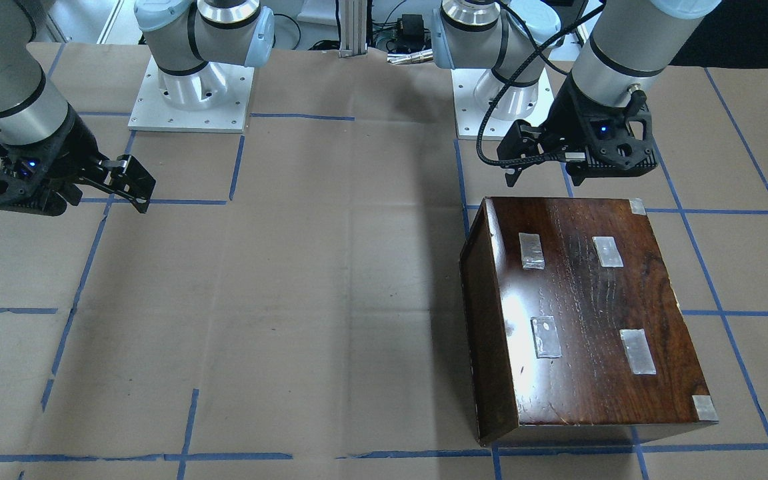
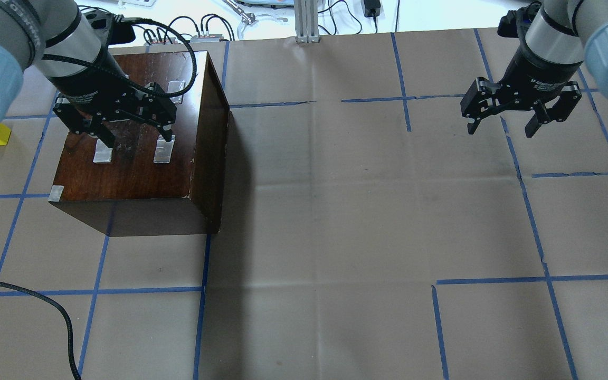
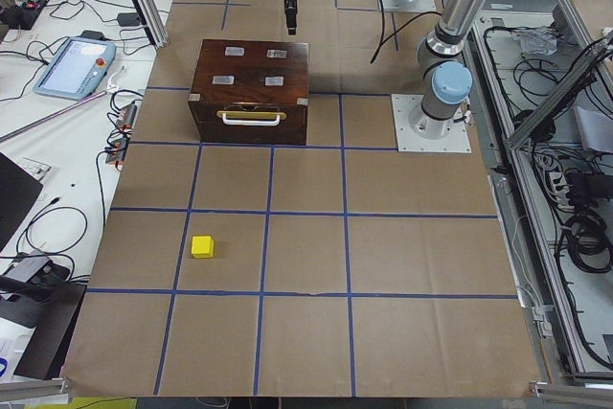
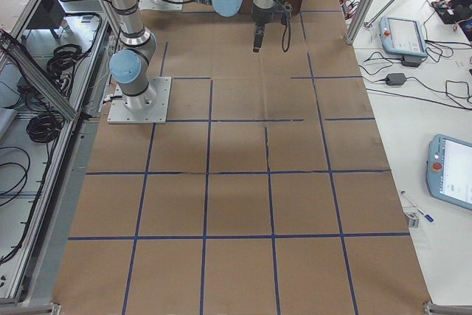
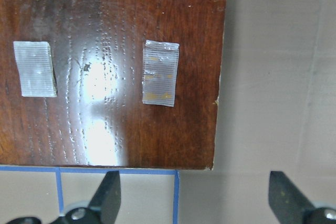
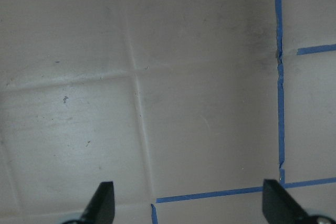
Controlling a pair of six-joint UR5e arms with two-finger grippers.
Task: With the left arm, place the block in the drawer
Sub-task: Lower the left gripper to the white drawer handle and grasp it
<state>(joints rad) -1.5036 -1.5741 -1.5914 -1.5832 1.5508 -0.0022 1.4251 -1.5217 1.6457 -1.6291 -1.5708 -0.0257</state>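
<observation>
Drawer (image 3: 251, 120) is shut: only its dark front board shows, in the left-end view alone, and the pale bar across it is too small to read. The tray is hidden inside the glossy dark wood box (image 1: 591, 320), whose top carries ribbed translucent tape patches. Block (image 3: 202, 246) is a plain yellow cube sitting on the paper-covered, blue-taped desk (image 2: 335, 211), between the box and the desk's left end, nearer the operators' edge. The front view crops it to a sliver. Left pincer (image 2: 136, 132) hangs over the box top with its jaws spread wide, holding nothing. Right pincer (image 2: 500, 129) is also wide open and empty, above bare paper toward the right end.
</observation>
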